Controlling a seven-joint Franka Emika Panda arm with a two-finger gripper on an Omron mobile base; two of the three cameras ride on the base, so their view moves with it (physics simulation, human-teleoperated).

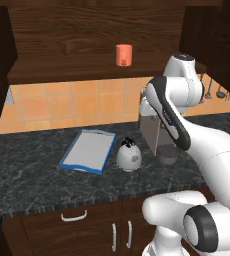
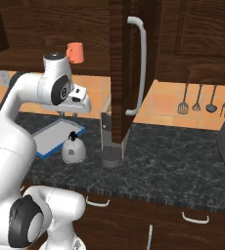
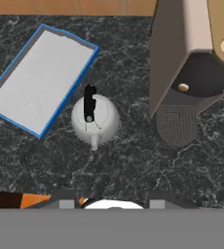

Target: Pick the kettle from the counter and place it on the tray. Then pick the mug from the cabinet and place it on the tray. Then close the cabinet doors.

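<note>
the kettle (image 3: 95, 119) sits on the counter (image 3: 133, 165) straight ahead of the gripper (image 3: 109, 200) in the hand view, well apart from it, its black handle pointing up the picture and its spout pointing back toward the fingertips (image 3: 66, 199). in the left base view the kettle (image 1: 128, 155) stands just beside the right long edge of the tray (image 1: 88, 150), not touching it, with the coffee machine (image 1: 157, 132) near on its other side. the right base view shows the same order: tray (image 2: 56, 136), kettle (image 2: 74, 149), then the machine (image 2: 109, 132).

the tray lies flat with its blue rim showing all round and its grey inside bare. dark counter lies open in front of the kettle up to the counter's front edge, and a narrow strip of it shows between the kettle and the machine. the mug (image 1: 123, 54) stands upright on the shelf of the cabinet (image 1: 87, 30) above, in the open. a cabinet door (image 2: 126, 68) hangs swung out over the counter by the machine, its long silver handle (image 2: 140, 66) facing the right base camera.

the gripper is up in the air with nothing between its tips and touching nothing; how far apart the jaws stand i cannot tell.
</note>
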